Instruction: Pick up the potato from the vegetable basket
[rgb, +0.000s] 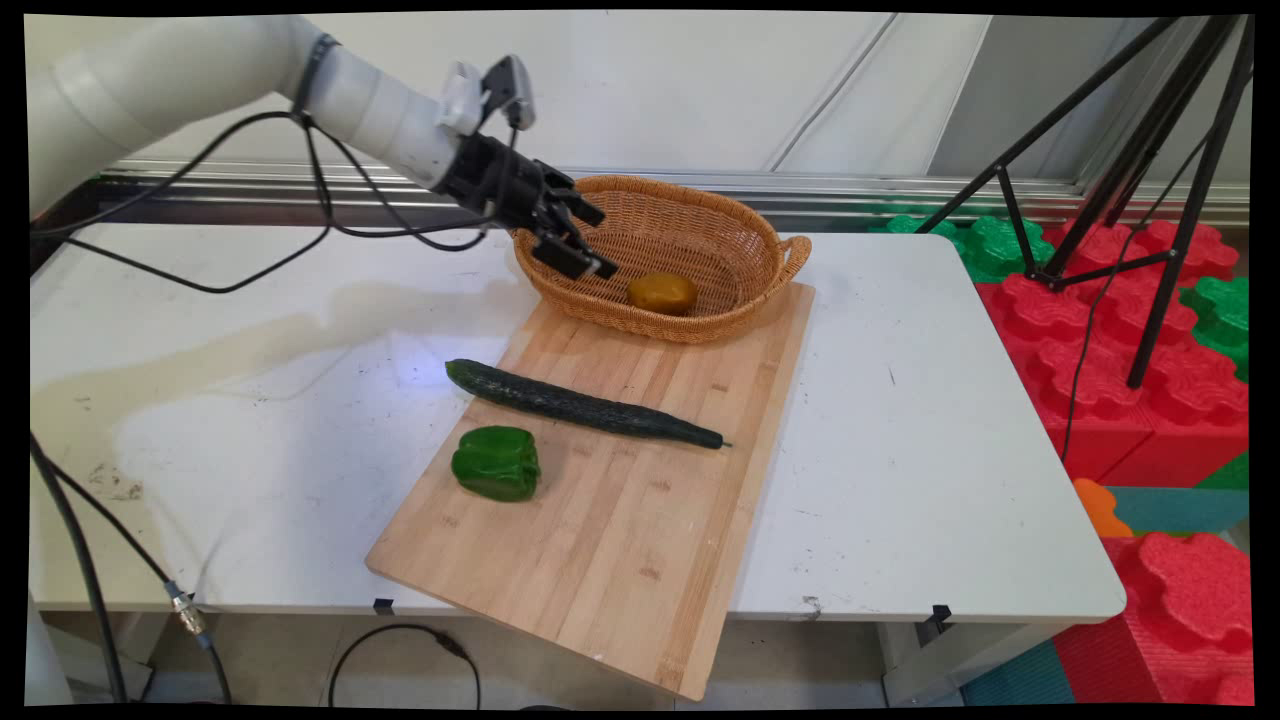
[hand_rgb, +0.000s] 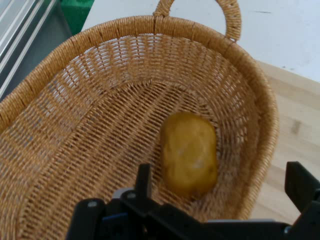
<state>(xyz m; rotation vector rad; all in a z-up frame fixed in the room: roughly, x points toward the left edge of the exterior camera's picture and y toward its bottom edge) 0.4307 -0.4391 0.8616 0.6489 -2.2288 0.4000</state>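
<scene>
My gripper (rgb: 588, 240) hangs open and empty over the left end of a wicker basket (rgb: 745, 235), its fingers pointing down and to the right. A yellow-brown potato (rgb: 662, 293) lies on the basket floor, a short way right of the fingertips. In the hand view the potato (hand_rgb: 189, 153) lies just beyond and between the spread fingers (hand_rgb: 300, 186), inside the basket (hand_rgb: 75, 130), with nothing held.
A wooden cutting board (rgb: 620, 520) runs from the basket toward the table's near edge and overhangs it. On it lie a long cucumber (rgb: 580, 403) and a green bell pepper (rgb: 497, 463). Black tripod legs (rgb: 1150, 170) and red and green foam blocks (rgb: 1130, 340) stand to the right.
</scene>
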